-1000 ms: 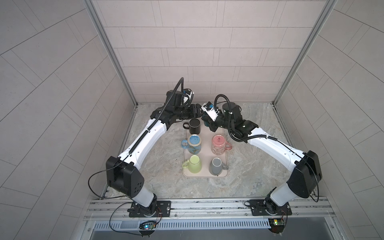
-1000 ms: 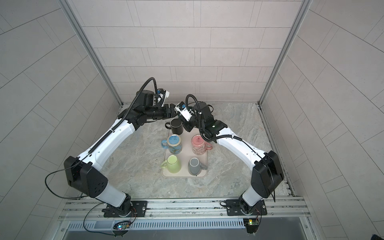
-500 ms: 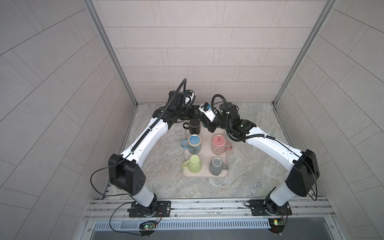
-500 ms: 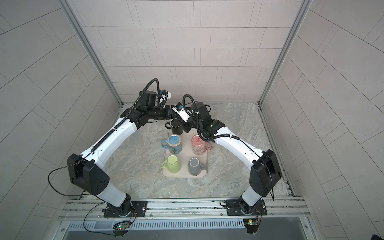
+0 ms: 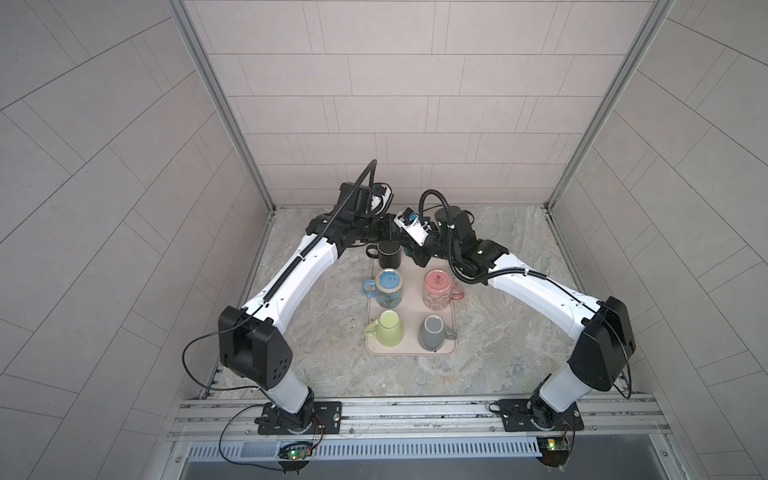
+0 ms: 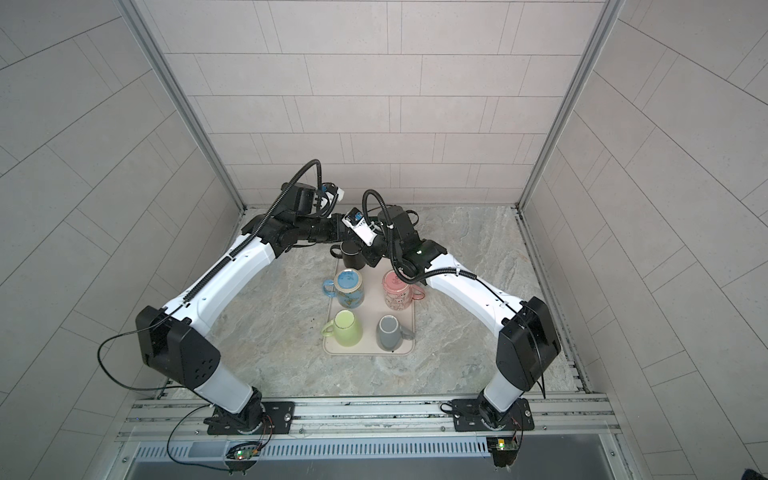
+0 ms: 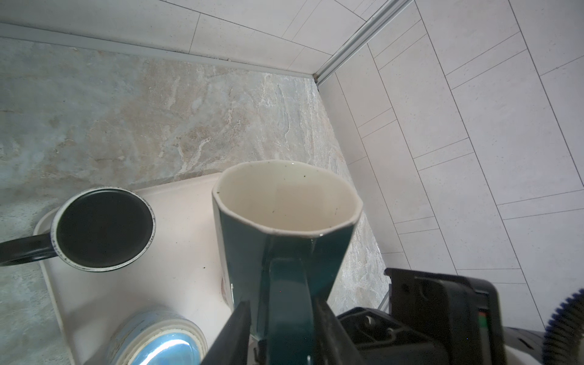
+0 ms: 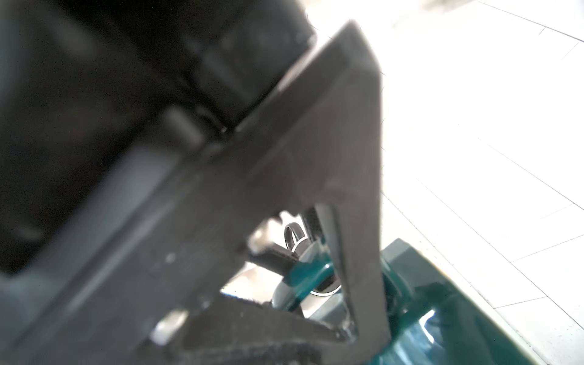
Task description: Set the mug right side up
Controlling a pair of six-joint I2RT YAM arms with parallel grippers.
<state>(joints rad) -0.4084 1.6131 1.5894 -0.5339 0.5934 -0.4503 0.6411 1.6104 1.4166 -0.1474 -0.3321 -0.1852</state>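
- In both top views we see soft, even light on the pale tiled walls [image 5: 395, 104], with only faint shadows — straight wall lines bow towards the edges.
- In the left wrist view the teal faceted ceramic mug [image 7: 284, 227] looks sharp to us. Glare sits on the pale-blue glazed mug [image 7: 164, 343].
- In the right wrist view the dark grey mechanical parts [image 8: 221, 189] near the lens blur, and the background burns out white.

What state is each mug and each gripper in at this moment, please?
teal mug: right side up, cream inside showing.
black mug: upside down on the tray.
blue mug: upside down on the tray.
pink mug: upside down on the tray.
green mug: upside down on the tray.
grey mug: apparently upside down on the tray.
left gripper: open, fingers either side of the teal mug's handle.
right gripper: shut on the teal mug.
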